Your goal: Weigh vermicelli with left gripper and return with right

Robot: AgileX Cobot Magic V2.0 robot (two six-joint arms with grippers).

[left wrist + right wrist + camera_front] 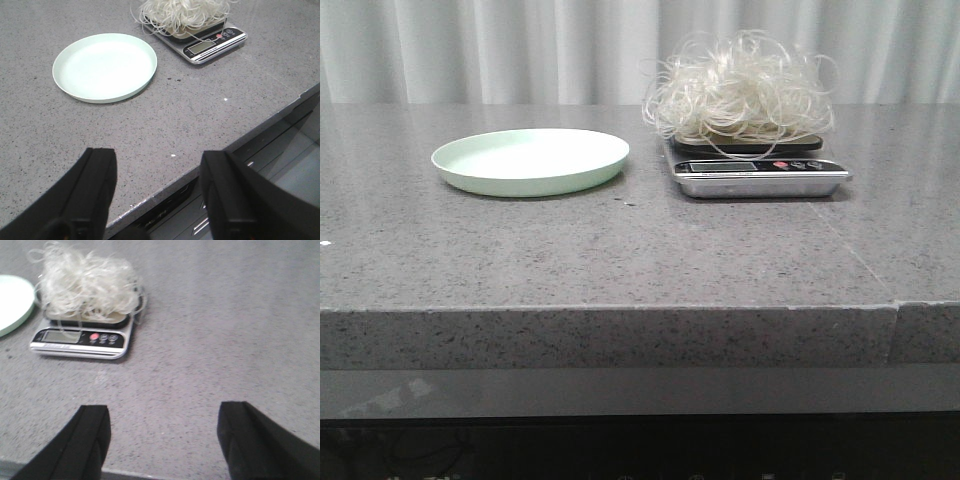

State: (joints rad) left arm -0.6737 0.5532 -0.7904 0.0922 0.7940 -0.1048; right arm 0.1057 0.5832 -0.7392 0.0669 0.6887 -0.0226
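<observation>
Nearest to the robot was the front edge of the gray speckled table [620, 260]. Both claws hung back by that edge & held nothing.

The left gripper [157, 195] had its two black fingers [95, 185] wide apart, w/ bare table and the table edge showing in the gap. The right gripper [162, 440] was the same: fingers [90, 440] far apart, only gray top between them. Neither claw showed in the front view.

A bit farther back, on the left side, sat the pale green plate [485, 182]. It was round & shallow, w/ nothing on it. It lay flat on the table.

Just beside the plate, to its right, was the small silver scale [760, 180]. The two did not touch. The scale's front strip had a little screen [59, 336] and a red button [94, 336] next to some dark ones. The numbers on the screen were too small to read.

The vermicelli [740, 92] sat on top of the scale's dark pan. It was a big fluffy pile of thin whitish strands. Loose loops stuck out all around & hung past the pan's sides, approx. as wide as the scale itself.

Farthest back hung a pale curtain [520, 50] behind the table.
</observation>
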